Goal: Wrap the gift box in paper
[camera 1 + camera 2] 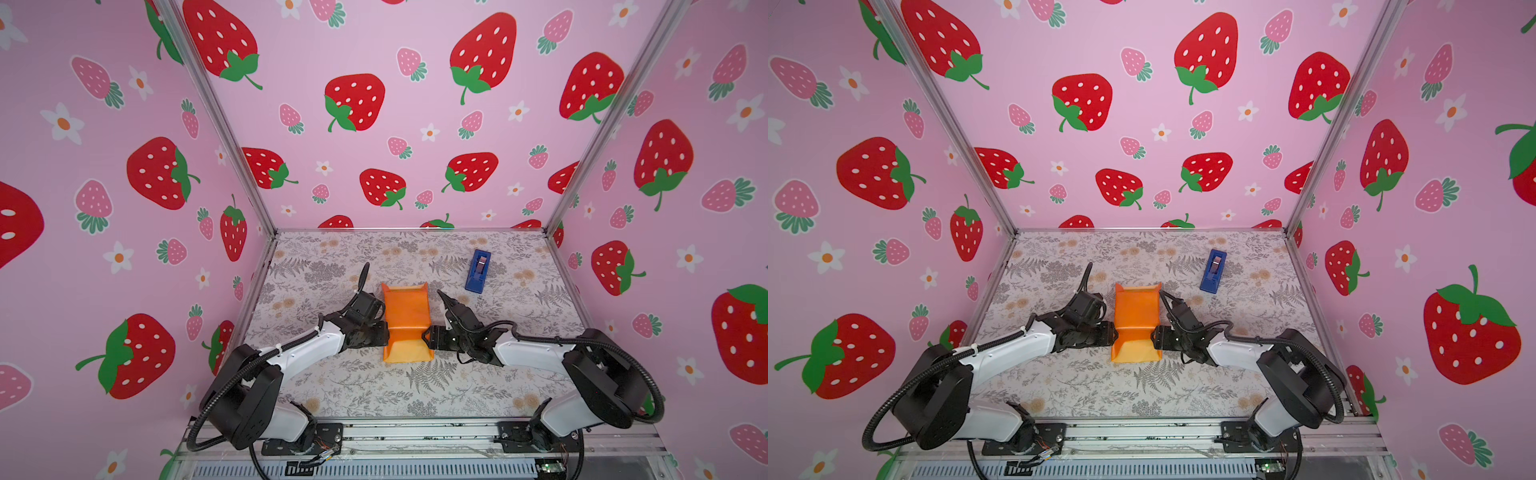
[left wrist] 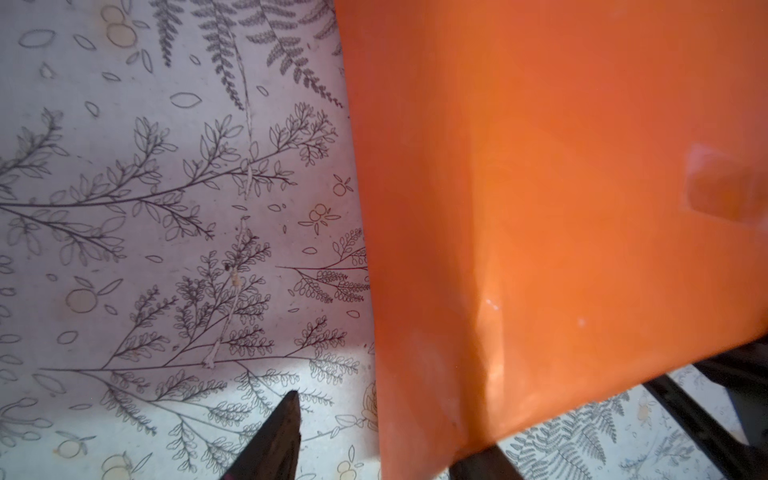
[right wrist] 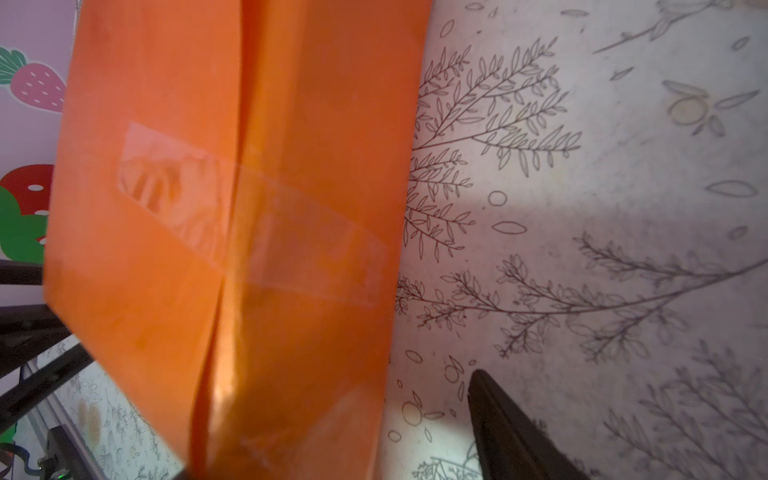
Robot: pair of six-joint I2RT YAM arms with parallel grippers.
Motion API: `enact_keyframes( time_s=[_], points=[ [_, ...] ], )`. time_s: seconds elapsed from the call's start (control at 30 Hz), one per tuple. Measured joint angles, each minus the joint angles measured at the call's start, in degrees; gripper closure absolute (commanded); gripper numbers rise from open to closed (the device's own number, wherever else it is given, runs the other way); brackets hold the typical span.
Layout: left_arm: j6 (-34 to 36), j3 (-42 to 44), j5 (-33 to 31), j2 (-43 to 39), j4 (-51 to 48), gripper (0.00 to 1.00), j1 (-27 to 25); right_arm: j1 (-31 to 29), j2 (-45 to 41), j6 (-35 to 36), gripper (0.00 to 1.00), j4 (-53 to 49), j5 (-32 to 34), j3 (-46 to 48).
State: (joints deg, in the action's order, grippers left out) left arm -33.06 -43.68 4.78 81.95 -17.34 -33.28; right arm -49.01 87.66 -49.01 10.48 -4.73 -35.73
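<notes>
The paper (image 1: 405,320) (image 1: 1137,322) shows its glossy orange side and is folded into a tube shape at the middle of the table, with both ends flaring open. The gift box is hidden inside it. My left gripper (image 1: 384,334) (image 1: 1113,334) is at the paper's left side near its front end. In the left wrist view the gripper (image 2: 386,432) is open, its jaws straddling the paper (image 2: 540,208): one finger (image 2: 286,428) is clear of the sheet and the other lies behind it. My right gripper (image 1: 427,334) (image 1: 1155,334) mirrors this on the right. It (image 3: 340,415) is open too, with one finger (image 3: 498,415) beside the paper (image 3: 291,124).
A strip of clear tape (image 3: 249,216) (image 2: 723,195) lies across the paper's seam. A blue tape dispenser (image 1: 478,271) (image 1: 1213,271) rests at the back right of the floral table (image 1: 374,386). Strawberry-print walls close in three sides.
</notes>
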Motion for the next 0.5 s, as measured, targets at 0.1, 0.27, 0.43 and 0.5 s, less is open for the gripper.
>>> enact_keyframes(
  time_s=[0.1, 0.27, 0.43, 0.5],
  points=[
    [-0.02, 0.00, -0.33, 1.20, 1.01, 0.53, 0.00, 0.00, 0.87, -0.37, 0.32, 0.63, 0.24, -0.02],
    [-0.02, 0.00, -1.16, 2.32, 2.16, 0.59, -0.07, 0.00, 1.46, -0.50, 0.34, 1.18, 0.50, -0.13],
    [0.13, 0.00, -2.19, 3.41, 3.34, 0.69, -0.17, 0.00, 1.99, -0.50, 0.36, 1.81, 0.90, -0.55],
    [0.28, 0.00, -2.73, 4.04, 3.74, 0.71, -0.37, 0.00, 2.21, -0.52, 0.37, 2.08, 0.98, -0.59]
  ],
)
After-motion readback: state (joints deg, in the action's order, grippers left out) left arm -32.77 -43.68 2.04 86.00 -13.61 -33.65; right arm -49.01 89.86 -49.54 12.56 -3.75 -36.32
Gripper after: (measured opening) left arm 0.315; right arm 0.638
